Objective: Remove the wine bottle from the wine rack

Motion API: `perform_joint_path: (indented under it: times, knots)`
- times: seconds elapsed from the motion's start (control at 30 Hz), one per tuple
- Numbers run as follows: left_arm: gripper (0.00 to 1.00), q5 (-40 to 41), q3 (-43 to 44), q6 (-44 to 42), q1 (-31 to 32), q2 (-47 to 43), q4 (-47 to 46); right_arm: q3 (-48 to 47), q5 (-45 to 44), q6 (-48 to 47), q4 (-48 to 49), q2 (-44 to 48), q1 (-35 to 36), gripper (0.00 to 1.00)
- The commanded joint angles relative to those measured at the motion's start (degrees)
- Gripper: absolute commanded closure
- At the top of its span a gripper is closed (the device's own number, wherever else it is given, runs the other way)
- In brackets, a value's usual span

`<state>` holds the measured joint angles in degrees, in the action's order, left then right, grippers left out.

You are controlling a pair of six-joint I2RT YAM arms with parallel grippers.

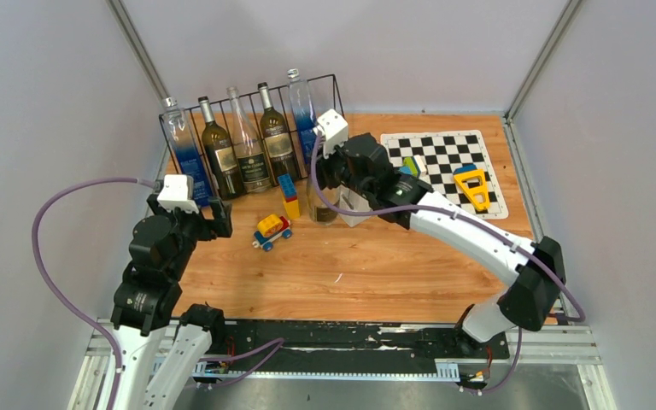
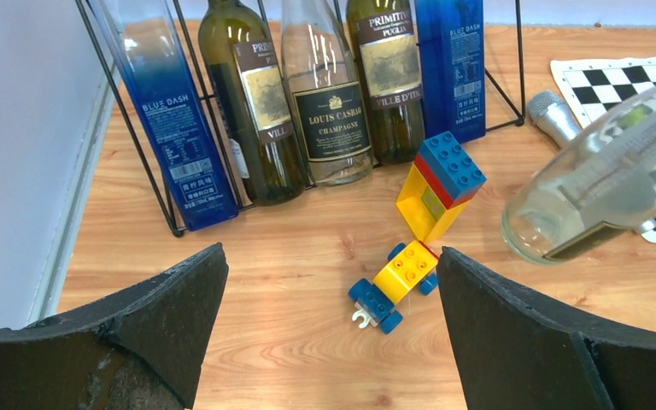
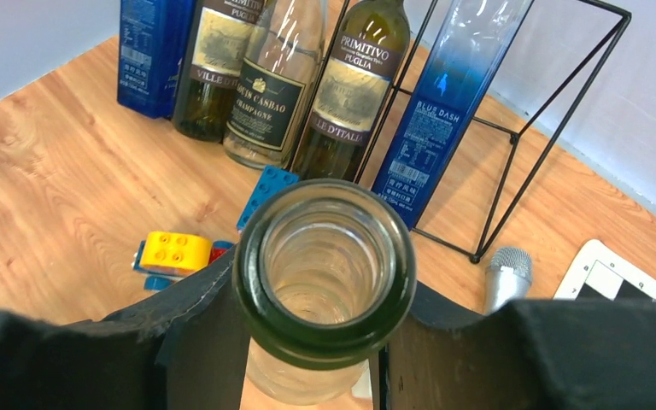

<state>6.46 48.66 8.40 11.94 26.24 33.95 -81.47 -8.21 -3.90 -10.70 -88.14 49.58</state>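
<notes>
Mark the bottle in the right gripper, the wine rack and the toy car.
wine bottle (image 3: 325, 343), right wrist view, green rim of its mouth.
wine rack (image 2: 173, 231), left wrist view, bottom corner of wire frame.
toy car (image 2: 403, 272), left wrist view, yellow body.

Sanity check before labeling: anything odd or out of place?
No spill or damage. The right gripper holds a clear wine bottle tilted, out of the wine rack. Stray: a silver microphone lying by the rack's right end.

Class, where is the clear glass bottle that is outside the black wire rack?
The clear glass bottle is mid-table in the top view, its neck clamped by the right gripper, just right of the blue-and-yellow toy blocks.
</notes>
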Motion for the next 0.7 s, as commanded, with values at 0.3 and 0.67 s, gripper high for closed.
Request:
perform_joint_path:
  times: [0.3, 0.67]
  knots:
    - [0.0, -1.5, -0.1, -0.8, 0.1, 2.0, -2.1, 9.0, -6.4, 8.1, 2.5, 18.4, 2.1, 1.0]
    - [0.0, -2.0, -0.2, -0.8, 0.1, 2.4, -2.4, 16.1, -11.3, 11.1, -4.5, 28.4, 2.1, 1.0]
